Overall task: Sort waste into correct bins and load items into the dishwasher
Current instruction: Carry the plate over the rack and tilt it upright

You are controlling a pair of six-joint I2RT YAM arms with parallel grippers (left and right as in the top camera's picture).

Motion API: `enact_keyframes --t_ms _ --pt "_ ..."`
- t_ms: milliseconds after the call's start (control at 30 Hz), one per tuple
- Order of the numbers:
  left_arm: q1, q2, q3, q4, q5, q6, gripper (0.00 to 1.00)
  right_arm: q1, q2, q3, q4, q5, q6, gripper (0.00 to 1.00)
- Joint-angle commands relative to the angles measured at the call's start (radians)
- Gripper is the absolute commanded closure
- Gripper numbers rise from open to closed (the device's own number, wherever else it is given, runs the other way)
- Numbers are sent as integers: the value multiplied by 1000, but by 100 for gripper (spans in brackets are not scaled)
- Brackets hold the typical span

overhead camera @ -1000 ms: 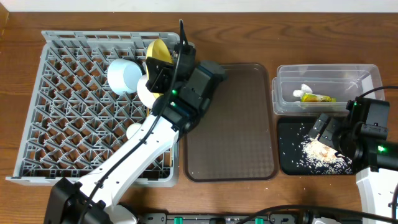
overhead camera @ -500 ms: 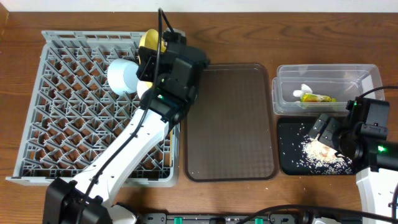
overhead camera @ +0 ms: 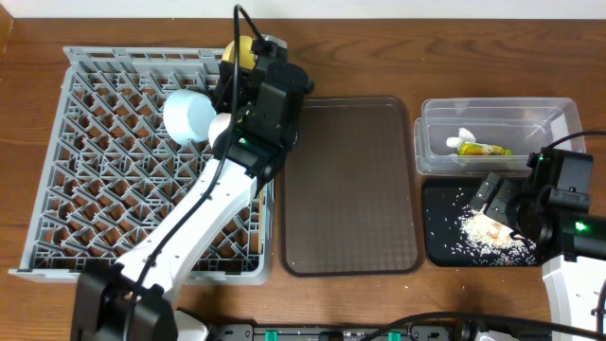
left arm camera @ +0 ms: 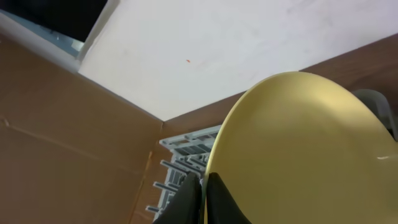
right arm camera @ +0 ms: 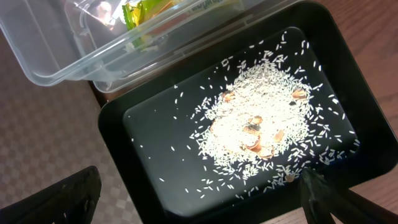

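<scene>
My left arm (overhead camera: 204, 213) is a long white rounded link with black joint blocks, seen left of the brown rectangular serving tray (overhead camera: 350, 218). Its wrist is a boxy black housing (overhead camera: 275, 95). A small green light (overhead camera: 240, 144) glows just below it, and a thin black cable (overhead camera: 238, 33) loops above it. The left gripper (left arm camera: 200, 193) has dark, narrow fingers (left arm camera: 186, 199). My right arm (overhead camera: 559, 204), right of that tray, has also an angular black housing with a green lamp (overhead camera: 579, 227), a thin black wire (overhead camera: 568, 142) and a white lower link (overhead camera: 573, 294). The right gripper (right arm camera: 199, 180) has matte black fingers (right arm camera: 62, 196) with blunt ends.
</scene>
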Motion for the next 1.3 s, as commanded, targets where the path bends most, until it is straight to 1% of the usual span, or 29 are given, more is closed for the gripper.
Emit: enact_keyframes --t_ms 0,167,433,633,800,1000,1067,1100,1133,1233,1267 --pt "7 39 9 31 -1 59 93 -7 -4 8 -1 3 5 1" --pt "37 60 9 107 -23 99 92 -6 -4 8 -1 3 5 1" --pt "86 60 9 124 -23 122 92 -7 -4 8 0 3 5 1" --pt "75 61 8 119 -11 119 93 -7 -4 8 -1 3 5 1" --pt "67 64 7 98 8 86 92 -7 -4 8 -1 3 5 1" --pt "67 85 -6 90 12 74 92 -7 -4 8 -1 3 5 1" --pt "67 94 -6 91 14 71 88 -7 -4 8 -1 3 5 1" --pt "67 98 -6 91 15 71 83 -7 -4 8 -1 3 5 1" --pt "67 98 -6 92 16 71 74 -7 -4 8 -1 3 5 1" --pt "67 99 -6 108 15 67 59 -7 -4 8 0 3 5 1" --pt "67 99 -6 116 15 67 55 -7 -4 8 -1 3 5 1"
